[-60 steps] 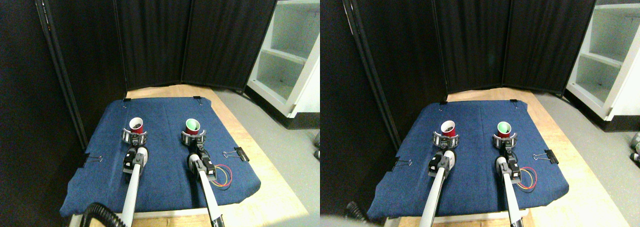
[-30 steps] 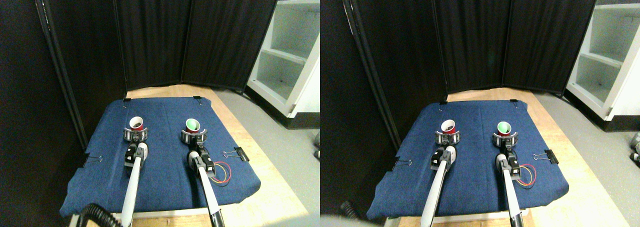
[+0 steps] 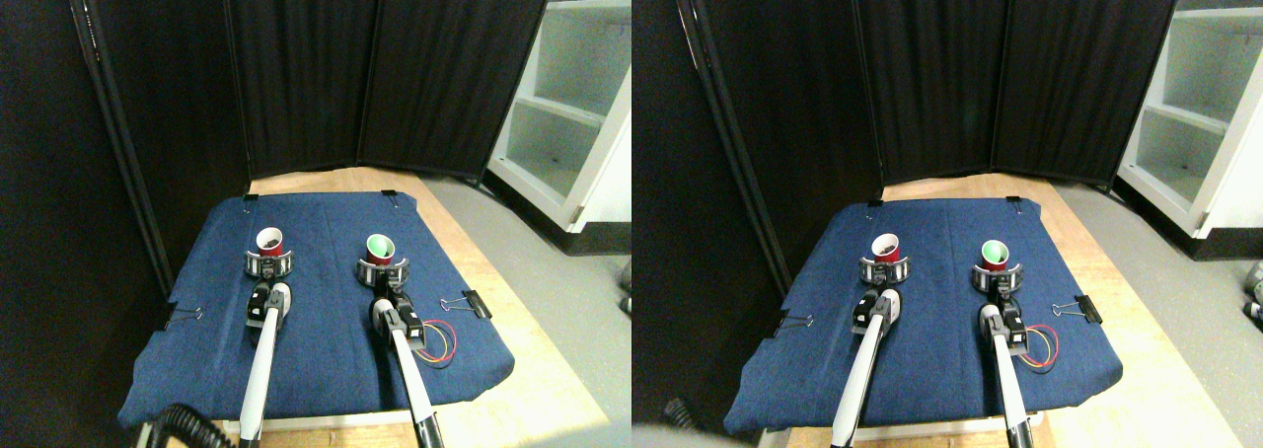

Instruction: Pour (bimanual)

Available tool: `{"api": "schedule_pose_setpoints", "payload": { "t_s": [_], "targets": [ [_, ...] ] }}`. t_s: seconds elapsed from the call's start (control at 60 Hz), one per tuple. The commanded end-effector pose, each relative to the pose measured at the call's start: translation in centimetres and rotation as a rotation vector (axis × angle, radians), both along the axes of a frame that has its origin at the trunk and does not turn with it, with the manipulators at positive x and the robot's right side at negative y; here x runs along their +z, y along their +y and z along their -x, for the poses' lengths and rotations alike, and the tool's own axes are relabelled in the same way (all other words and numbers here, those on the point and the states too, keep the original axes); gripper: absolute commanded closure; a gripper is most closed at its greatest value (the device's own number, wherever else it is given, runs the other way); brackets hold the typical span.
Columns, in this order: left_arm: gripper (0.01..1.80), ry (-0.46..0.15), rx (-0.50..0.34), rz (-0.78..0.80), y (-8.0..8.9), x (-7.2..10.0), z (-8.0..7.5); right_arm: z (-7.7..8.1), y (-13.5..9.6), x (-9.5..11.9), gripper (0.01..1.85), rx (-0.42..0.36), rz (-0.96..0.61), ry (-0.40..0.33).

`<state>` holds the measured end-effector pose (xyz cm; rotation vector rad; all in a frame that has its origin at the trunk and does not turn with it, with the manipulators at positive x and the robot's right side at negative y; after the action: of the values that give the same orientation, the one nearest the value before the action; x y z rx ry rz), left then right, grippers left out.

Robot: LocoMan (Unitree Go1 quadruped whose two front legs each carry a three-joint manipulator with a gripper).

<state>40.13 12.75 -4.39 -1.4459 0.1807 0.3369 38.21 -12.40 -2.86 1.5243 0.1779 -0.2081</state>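
Stereo pair view: at lower left of centre, my left gripper (image 3: 268, 262) rings a red cup (image 3: 268, 241) with dark contents. Just right of it, my right gripper (image 3: 380, 265) rings a green-lined red cup (image 3: 379, 248). Both stand upright on the blue cloth (image 3: 326, 354). Whether my fingers are clenched, I cannot tell.

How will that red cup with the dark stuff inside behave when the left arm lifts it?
The red paper-like cup with dark contents looks thin-walled, so probably light and easily crushed. It is small, tall and narrow, so likely tippy. The loose contents may spill if it tilts.
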Motion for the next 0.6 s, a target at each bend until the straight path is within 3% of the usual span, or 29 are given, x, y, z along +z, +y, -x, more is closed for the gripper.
{"api": "schedule_pose_setpoints", "payload": {
  "t_s": [0.017, 0.033, 0.1, 0.117, 0.15, 0.167, 0.183, 0.383, 0.6],
  "targets": [
    [0.7, 0.015, 0.016, -0.044, 0.0, -0.2, 0.1, -0.4, 0.0, 0.4, 0.89, -0.005, -0.005, -0.029],
    [0.7, 0.012, 0.017, -0.048, 0.0, -0.1, 0.0, -0.4, 0.0, 0.4, 0.92, -0.005, -0.007, -0.031],
    [1.12, -0.016, 0.053, -0.136, -0.1, 0.1, -0.1, -0.5, 0.0, 0.5, 1.26, -0.008, 0.007, -0.043],
    [1.12, -0.016, 0.053, -0.136, -0.1, 0.1, -0.1, -0.5, 0.0, 0.5, 1.26, -0.008, 0.007, -0.043],
    [1.54, -0.025, 0.074, -0.153, -0.2, 0.2, -0.2, -0.5, 0.1, 0.7, 1.5, -0.036, 0.019, -0.049],
    [1.74, -0.024, 0.089, -0.163, -0.2, 0.3, -0.2, -0.5, 0.2, 0.8, 1.71, -0.068, 0.016, -0.045],
    [1.8, -0.023, 0.103, -0.169, -0.3, 0.4, -0.2, -0.4, 0.3, 1.0, 1.84, -0.093, 0.017, -0.045],
    [1.8, -0.031, 0.138, -0.228, -0.5, 0.6, -0.1, -0.2, 0.1, 1.2, 1.85, -0.122, 0.045, -0.049],
    [1.8, -0.034, 0.136, -0.244, -0.7, 1.0, 0.2, 0.2, -0.2, 1.2, 1.85, -0.103, 0.082, -0.067]
  ]
}}
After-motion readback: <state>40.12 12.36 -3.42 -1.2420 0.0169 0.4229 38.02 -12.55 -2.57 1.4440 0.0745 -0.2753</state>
